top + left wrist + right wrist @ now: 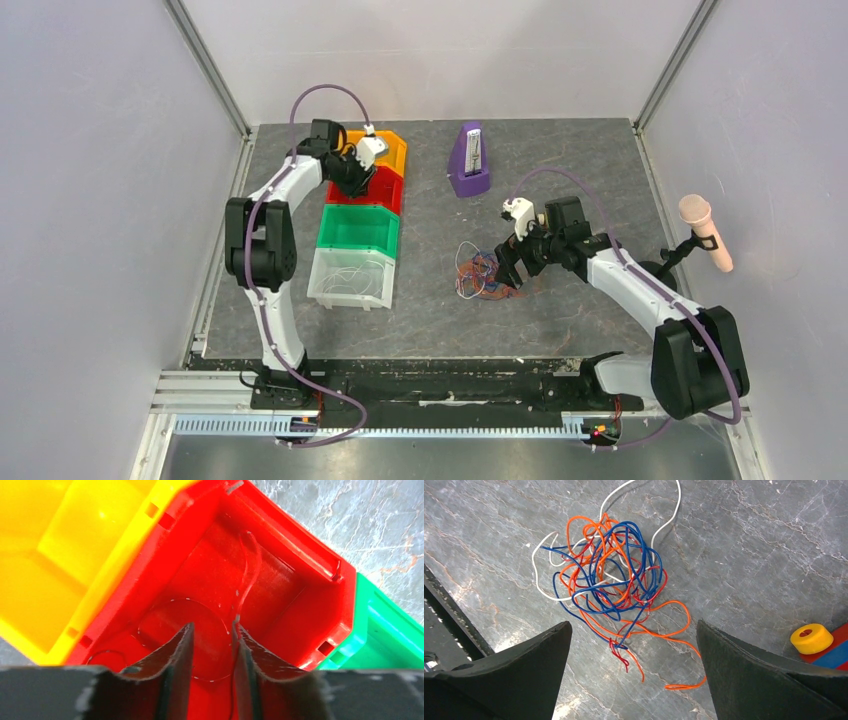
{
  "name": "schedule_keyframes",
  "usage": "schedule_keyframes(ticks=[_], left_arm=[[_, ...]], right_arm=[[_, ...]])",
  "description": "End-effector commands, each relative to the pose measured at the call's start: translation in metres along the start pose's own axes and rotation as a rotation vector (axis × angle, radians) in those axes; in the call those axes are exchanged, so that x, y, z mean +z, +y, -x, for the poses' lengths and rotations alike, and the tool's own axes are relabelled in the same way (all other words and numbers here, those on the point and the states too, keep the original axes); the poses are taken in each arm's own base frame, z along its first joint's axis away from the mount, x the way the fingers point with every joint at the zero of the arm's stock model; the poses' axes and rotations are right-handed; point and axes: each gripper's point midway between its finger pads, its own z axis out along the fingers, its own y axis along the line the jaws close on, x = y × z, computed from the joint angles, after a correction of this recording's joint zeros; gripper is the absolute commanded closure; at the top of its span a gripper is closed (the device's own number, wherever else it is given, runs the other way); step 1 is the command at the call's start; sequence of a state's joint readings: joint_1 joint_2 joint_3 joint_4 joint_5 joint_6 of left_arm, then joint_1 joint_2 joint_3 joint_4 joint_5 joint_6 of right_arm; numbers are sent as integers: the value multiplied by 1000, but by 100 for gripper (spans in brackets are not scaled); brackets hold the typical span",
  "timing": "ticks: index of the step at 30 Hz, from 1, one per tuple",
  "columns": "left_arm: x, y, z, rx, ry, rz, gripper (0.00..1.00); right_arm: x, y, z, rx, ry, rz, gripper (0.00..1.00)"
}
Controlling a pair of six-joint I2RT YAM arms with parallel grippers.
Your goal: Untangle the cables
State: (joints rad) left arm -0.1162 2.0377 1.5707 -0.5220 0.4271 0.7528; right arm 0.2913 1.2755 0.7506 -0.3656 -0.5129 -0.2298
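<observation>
The left tool, slightly apart, hangs over the red bin, likely to drop the red wire. The right tool, wide apart, hangs above the cables.

We see two arms, left arm and right arm, built of white curved shells and bulky black joint housings. A lilac cable trails along each. The black left gripper and right gripper have matte, rough-edged wedge fingers.

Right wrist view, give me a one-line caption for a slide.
Open right gripper poised over a tangle of blue, orange, red and white cables on the grey table.
</observation>
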Motion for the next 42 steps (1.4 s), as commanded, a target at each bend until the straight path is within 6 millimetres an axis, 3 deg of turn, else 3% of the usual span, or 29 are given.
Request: schedule_keyframes(ticks=[1,7,10,13,19,23,27,34,42], left_arm=[[-49,20,52,45,-79,69,52],[-107,-1,91,25,-147,18,37],[-128,-11,100,14,-182,15,33],[-137,-19,99,-5,-188,14,30],[-132,-29,87,-56,-160,-38,42],[-127,-64,85,-28,-174,-194,38],[-123,-91,64,115,-100,-323,36],[-115,-103,34,374,-18,-411,39],[-80,-112,39,470,-7,-425,39]], right_arm=[[0,-10,1,-54,9,-37,2],[4,-18,-14,-83,62,-60,2],[6,-21,-17,-91,70,-67,2],[11,-20,-18,-81,70,-53,3],[15,-17,-11,-80,63,-12,5],[16,-14,-13,-77,67,2,5],[14,-13,-18,-85,82,7,5],[15,-9,-23,-67,93,27,6],[19,-7,-23,-27,96,40,7]])
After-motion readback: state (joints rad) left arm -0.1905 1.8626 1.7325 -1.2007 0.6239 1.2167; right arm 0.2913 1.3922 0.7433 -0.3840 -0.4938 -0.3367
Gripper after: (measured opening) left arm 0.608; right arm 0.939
